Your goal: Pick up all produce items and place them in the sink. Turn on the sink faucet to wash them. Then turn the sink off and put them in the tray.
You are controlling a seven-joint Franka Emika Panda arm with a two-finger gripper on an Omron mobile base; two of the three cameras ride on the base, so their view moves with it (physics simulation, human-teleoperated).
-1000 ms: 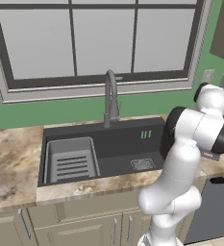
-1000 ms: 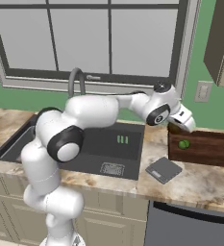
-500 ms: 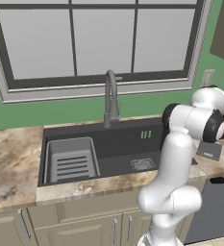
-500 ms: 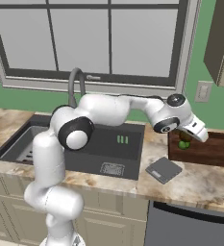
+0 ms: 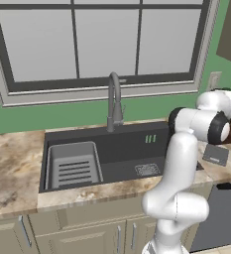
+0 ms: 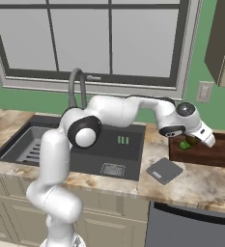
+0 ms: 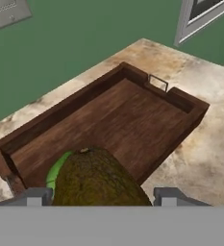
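Far to the claw's left: sink (image 6: 92, 144), dark basin set in the marbled counter (image 6: 201, 181), with a light grey ribbed rack (image 5: 73, 166) in its left half, a square drain grate (image 6: 112, 169) and three green marks on the back wall. Sink faucet (image 5: 114, 101) rises at the basin's rear edge, gooseneck, spray head hanging over the basin; no water seen. Nearer the claw, still to its left and toward the counter's front: small flat grey square (image 6: 164, 170) lying on the counter, apart from the tray. Claw (image 6: 206, 138) sits over the left part of the tray (image 6: 215, 153), the arm stretched out across the sink. Hand view: dark brown produce item (image 7: 100, 182) sits between the two finger tips, filling the gap; jaws stand wide, spread about the width of the item, and appear closed onto it, though actual contact at the pads is hidden at the frame's bottom. Bright green produce item (image 7: 56, 172) lies on the tray floor right beside and partly behind the brown one, at the tray's near left corner; also seen below the claw in the right base view (image 6: 184, 144). Beyond the claw the tray's wooden floor runs bare to the far rim with a small metal handle (image 7: 158, 81).
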